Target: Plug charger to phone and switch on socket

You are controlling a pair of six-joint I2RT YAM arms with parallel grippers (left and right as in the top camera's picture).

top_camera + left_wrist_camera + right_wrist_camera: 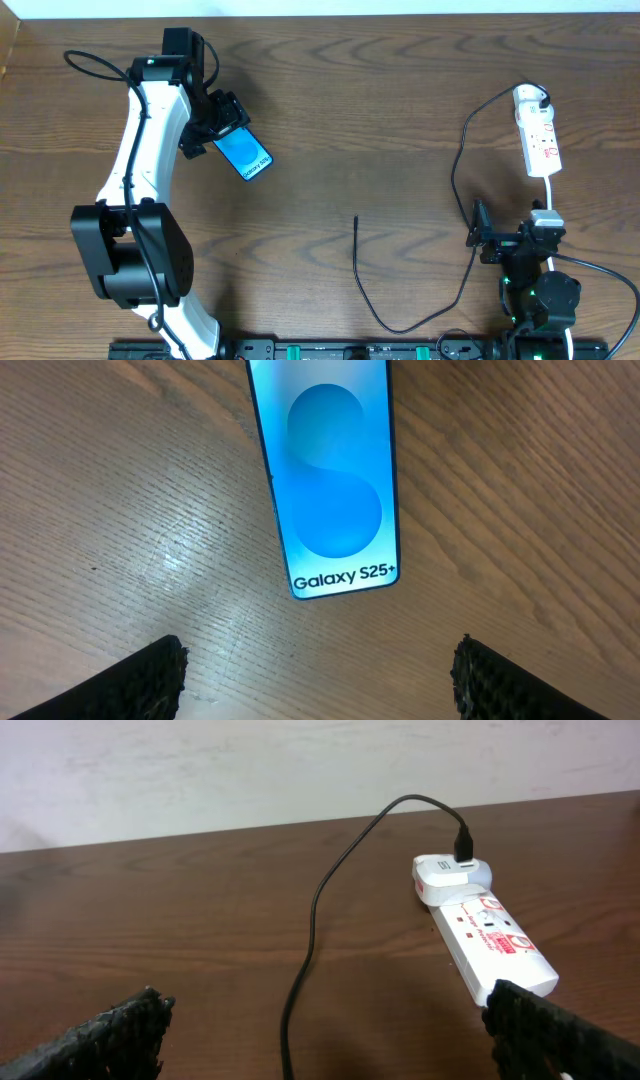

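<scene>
The phone (243,152) lies flat on the table at the upper left, screen lit blue with "Galaxy S25+" text; it fills the top of the left wrist view (325,470). My left gripper (212,120) is open and empty, just above and behind the phone's far end (318,670). The white socket (538,132) lies at the far right, also in the right wrist view (485,930), with a white adapter plugged in. The black charger cable (462,170) runs from it down to a free tip (356,219) mid-table. My right gripper (510,240) is open and empty, near the socket (325,1030).
The socket's white cord (551,195) runs down toward the right arm's base. A pale wall (300,760) stands behind the table's far edge. A black rail with connectors (350,350) lines the front edge.
</scene>
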